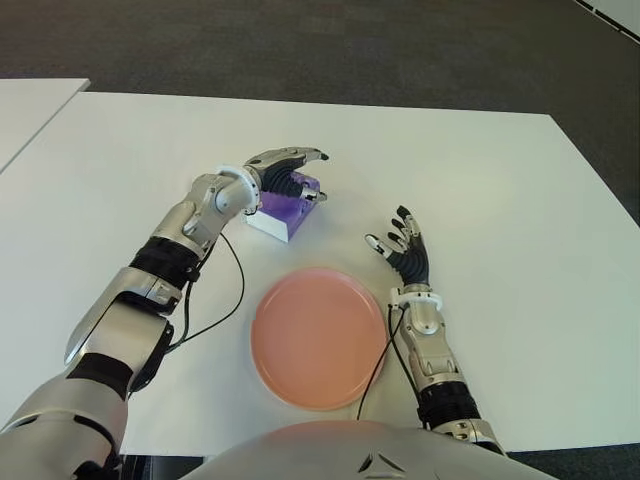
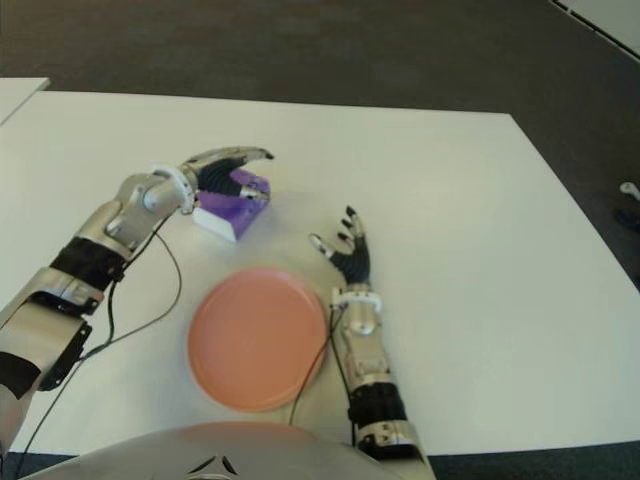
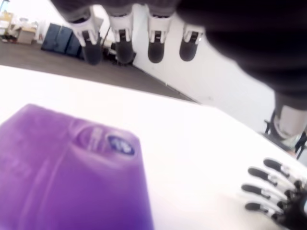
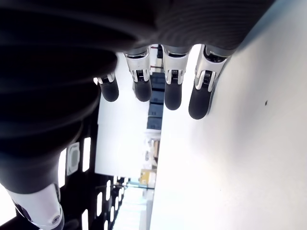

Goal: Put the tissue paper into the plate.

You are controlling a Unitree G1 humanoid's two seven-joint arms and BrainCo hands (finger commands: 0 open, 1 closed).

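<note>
**Left hand poised over the tissue pack, grasp not yet made**

On the robot's left, the left hand [image 1: 290,172] is reached out over the white table [image 1: 500,200] and arched above the tissue paper [image 1: 287,210], a purple pack with a white edge. In the left wrist view the fingertips [image 3: 120,48] hang spread above the pack's top with a clear gap beneath them, so the hand is open and holds nothing. The pack lies flat on the table at about 11 o'clock from the pink plate [image 1: 318,337], near it but apart from its rim.

The plate sits in the middle, close to the robot's body, with nothing in it.

To the right, the right hand [image 1: 403,248] shows at about 2 o'clock from the plate, just beside its rim, fingers spread and idle.

The step in hand looks like the approach to the grasp. The next move likely calls for lowering the left hand, closing thumb and fingers across the pack's sides, then lifting and carrying it toward 5 o'clock to set it on the plate.
</note>
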